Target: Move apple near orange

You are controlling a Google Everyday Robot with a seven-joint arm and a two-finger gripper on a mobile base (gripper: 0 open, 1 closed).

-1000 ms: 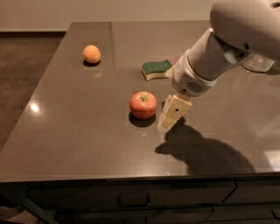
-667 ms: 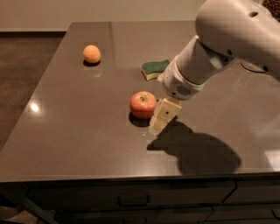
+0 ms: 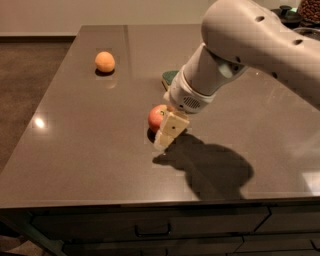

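The red apple (image 3: 155, 117) sits on the dark table (image 3: 90, 145) near the middle, its right side hidden behind my gripper. My gripper (image 3: 168, 131) hangs low at the apple's right front, touching or almost touching it; the big white arm reaches in from the upper right. The small pale orange (image 3: 105, 61) lies at the far left of the table, well apart from the apple and the gripper.
A green sponge (image 3: 171, 77) lies behind the apple, mostly hidden by the arm. The table's front edge runs just below the arm's shadow, with drawers (image 3: 150, 231) under it. Dark objects stand at the far right corner (image 3: 295, 12).
The arm has swung left and lower. The gripper has moved from the apple's right side to cover the apple's right front. The apple and orange have not moved.
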